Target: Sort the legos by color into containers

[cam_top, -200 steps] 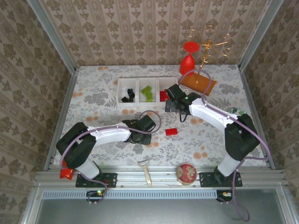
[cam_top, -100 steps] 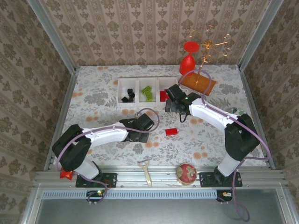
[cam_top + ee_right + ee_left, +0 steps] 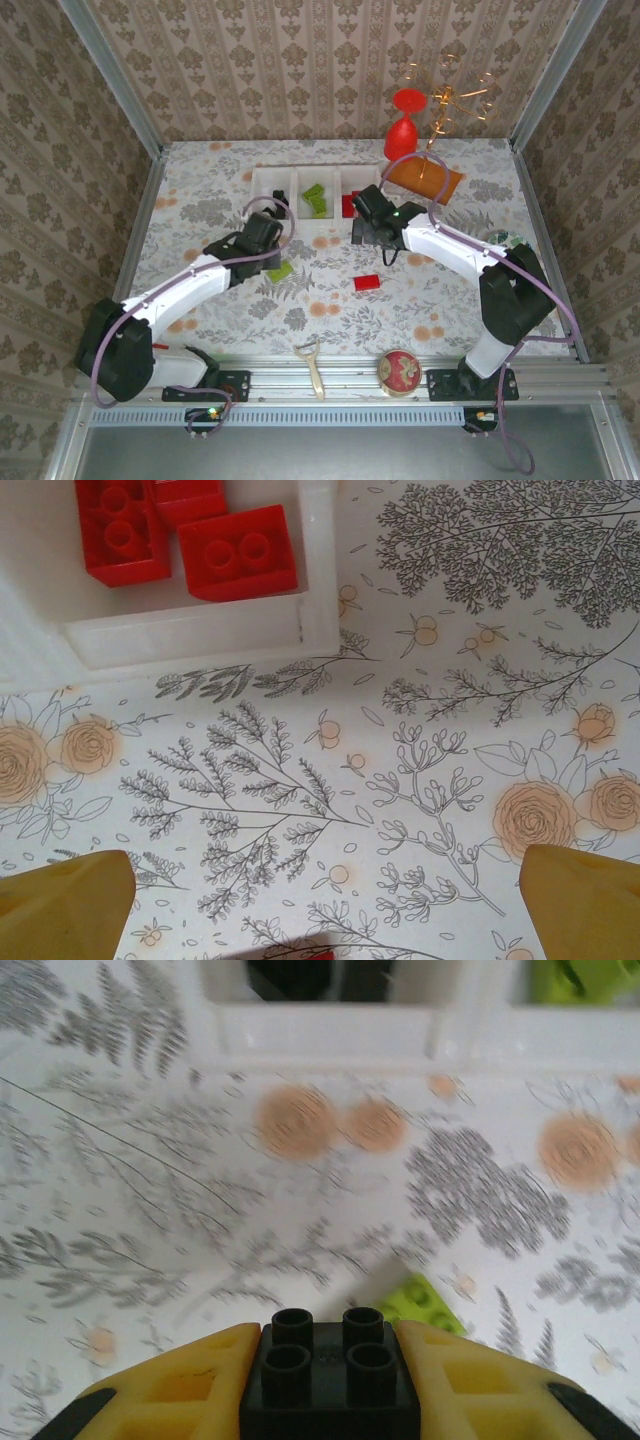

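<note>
My left gripper (image 3: 261, 230) is shut on a black four-stud lego (image 3: 330, 1370), held between yellow fingers (image 3: 170, 1385) just in front of the containers (image 3: 296, 192). A lime green lego (image 3: 279, 270) lies on the table right beside that gripper and shows as a green lego (image 3: 425, 1302) under the wrist. A red lego (image 3: 367, 282) lies mid-table. The bins hold black, green and red legos (image 3: 235, 552). My right gripper (image 3: 371, 222) stands open above bare table, near the red bin's wall (image 3: 200, 635); its fingers (image 3: 60, 900) are far apart.
A red goblet (image 3: 404, 120), a gold wire stand (image 3: 450, 98) and an orange-brown wooden board (image 3: 424, 178) stand at the back right. A round red tin (image 3: 399, 370) and a pale tool (image 3: 312, 362) lie on the front rail.
My left arm has swung left and away toward the bins with the black lego in its grip, uncovering the green lego on the table. The right arm has stayed put.
</note>
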Tool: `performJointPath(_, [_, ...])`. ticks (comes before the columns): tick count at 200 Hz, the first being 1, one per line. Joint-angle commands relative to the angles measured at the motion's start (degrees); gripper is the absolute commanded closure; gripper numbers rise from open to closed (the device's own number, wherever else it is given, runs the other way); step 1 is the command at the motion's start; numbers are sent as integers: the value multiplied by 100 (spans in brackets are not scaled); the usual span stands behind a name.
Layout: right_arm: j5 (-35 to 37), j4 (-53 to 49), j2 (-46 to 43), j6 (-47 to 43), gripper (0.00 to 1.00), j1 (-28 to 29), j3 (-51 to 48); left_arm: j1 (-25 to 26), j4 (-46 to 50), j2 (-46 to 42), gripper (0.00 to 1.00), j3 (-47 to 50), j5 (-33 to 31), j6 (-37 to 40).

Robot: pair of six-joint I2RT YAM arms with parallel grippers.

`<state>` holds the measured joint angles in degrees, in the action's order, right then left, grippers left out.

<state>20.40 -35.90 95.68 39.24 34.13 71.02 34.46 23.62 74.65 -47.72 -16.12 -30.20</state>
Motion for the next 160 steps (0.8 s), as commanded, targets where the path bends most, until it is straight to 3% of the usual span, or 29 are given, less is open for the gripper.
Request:
performJointPath(1, [70, 48, -47, 99, 0, 91, 130, -444, -311, 32, 67, -258, 61, 586])
performJointPath(56, [-6, 2, 87, 101, 0, 265, 271, -1249, -799, 996, 66, -1163, 544, 1106])
performJointPath(160, [-196, 73, 317, 127, 0, 625, 412, -1477, -441, 3058, 62, -3049, 438, 1394])
